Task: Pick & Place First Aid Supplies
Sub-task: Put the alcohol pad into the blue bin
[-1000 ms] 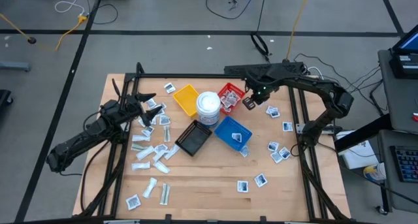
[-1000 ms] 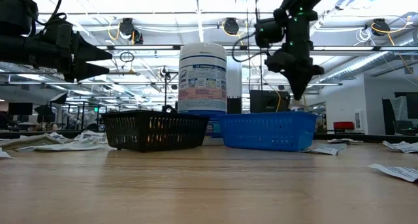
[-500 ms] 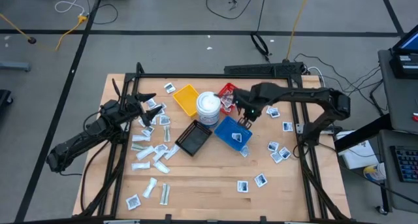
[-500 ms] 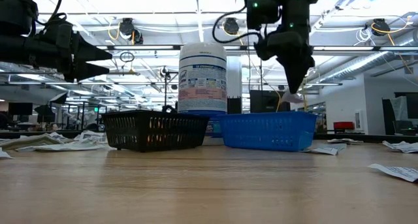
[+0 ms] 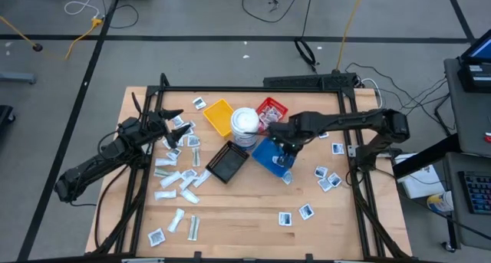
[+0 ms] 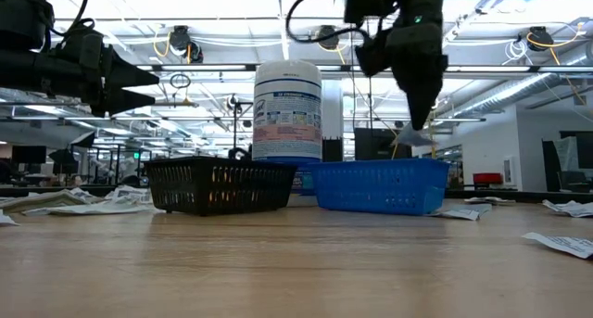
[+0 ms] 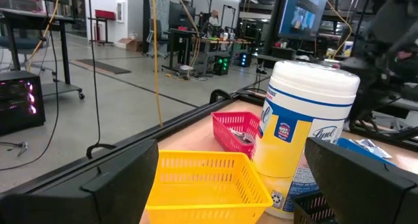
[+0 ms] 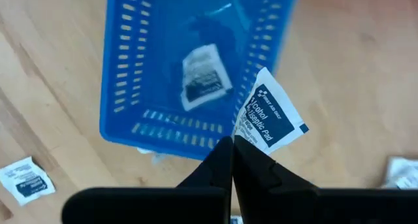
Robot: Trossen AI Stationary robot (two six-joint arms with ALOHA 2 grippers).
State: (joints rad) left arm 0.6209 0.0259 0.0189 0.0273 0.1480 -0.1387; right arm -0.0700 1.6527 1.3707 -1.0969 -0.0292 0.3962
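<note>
Over the last second the right gripper (image 8: pixel 232 152) had swung from beside the red rectangular plastic tray (image 5: pixel 271 111) across to above the blue rectangular slotted plastic tray (image 5: pixel 273 156); left arm hadn't moved. Right fingers were clamped shut on one corner of a small square white packet with dark blue print (image 8: pixel 269 118), so the packet hung tilted below the tips, over the tray's rim rather than its middle (low view agreed: packet (image 6: pixel 414 135) dangling clear above the blue tray (image 6: pixel 380 185), not touching). Corner pinch looked like the only way to lift something that flat off the wood; my read was it needed to carry a bit further over the tray before release, or the packet could land on the rim. Blue tray already held one similar white packet (image 8: pixel 204 77) lying flat on its floor. Red tray had a few packets in it, yellow rectangular plastic tray (image 5: pixel 218 116) showed none, black rectangular mesh tray (image 5: pixel 226 162) I couldn't tell. Round white lidded tub (image 5: pixel 245 124) stood between the four trays. Left gripper (image 5: pixel 170 119) hovered spread wide and empty over the left-hand scatter of loose white packets and pale wrapped strips (image 5: pixel 178 179); more loose packets (image 5: pixel 329 179) remained on the wooden table (image 5: pixel 230 225) right of the trays.
</note>
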